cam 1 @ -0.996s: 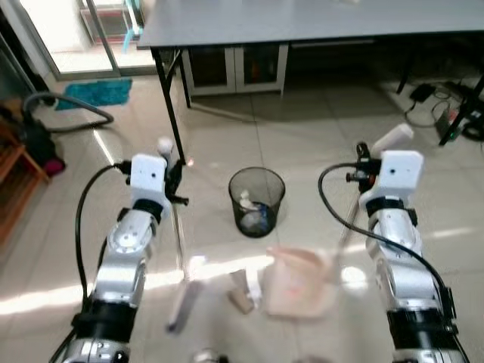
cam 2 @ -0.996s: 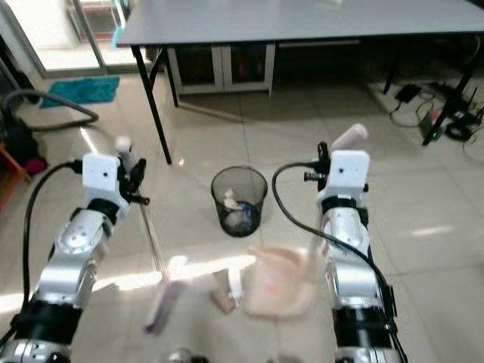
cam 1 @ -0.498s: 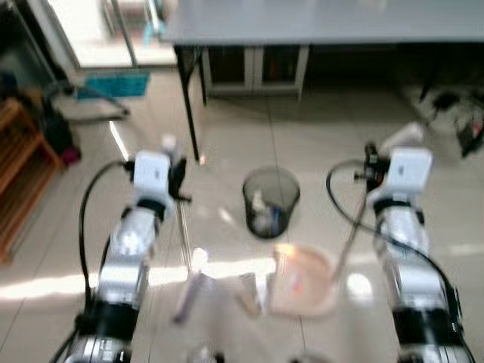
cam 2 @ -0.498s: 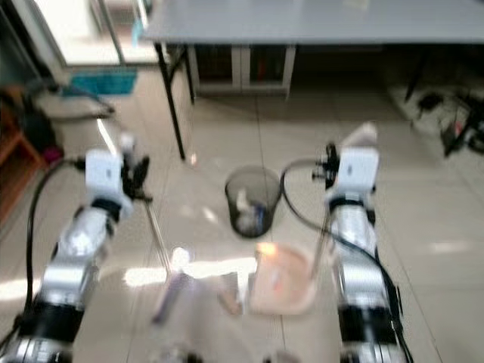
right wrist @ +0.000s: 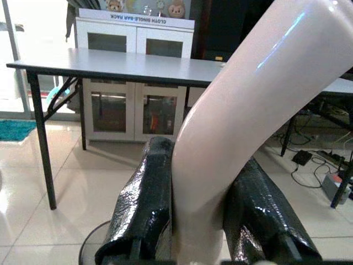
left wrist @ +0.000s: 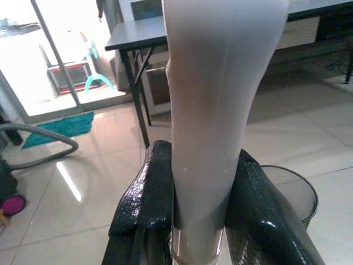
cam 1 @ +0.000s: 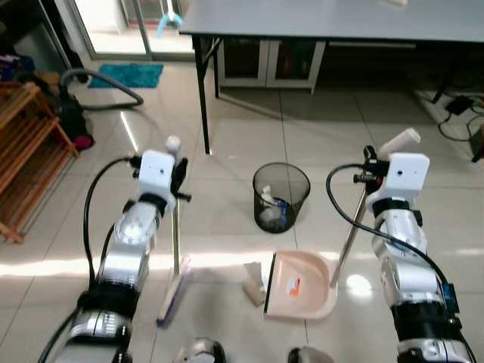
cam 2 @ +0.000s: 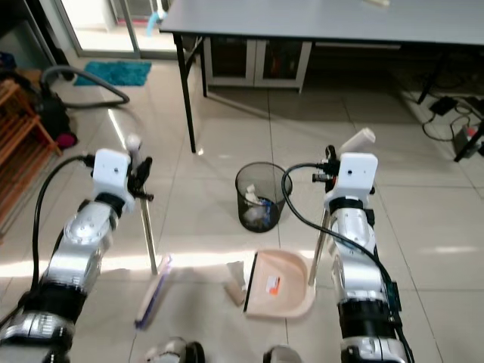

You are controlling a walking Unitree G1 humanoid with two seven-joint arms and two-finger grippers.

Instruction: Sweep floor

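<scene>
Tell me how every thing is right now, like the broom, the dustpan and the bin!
Left gripper: shut on the broom handle.
Grey-handled purple-headed broom: upright, head on the floor.
Right gripper: shut on the dustpan handle.
Beige plastic long-handled dustpan: resting on the floor.
Crumpled paper scrap: on the floor beside the pan's mouth.
Black mesh wastebasket: upright, rubbish inside.

Room in a home, probably a living or utility area, glossy tiled floor [cam 1: 227,151], grey table [cam 1: 333,19] on black legs, white glass-door cabinet [cam 1: 268,64] behind it, wooden rack [cam 1: 26,166], vacuum cleaner hose [cam 1: 102,79], teal mat [cam 1: 128,74] by a bright sliding door, mesh wastebasket [cam 1: 280,195], cables [cam 1: 461,113].
</scene>
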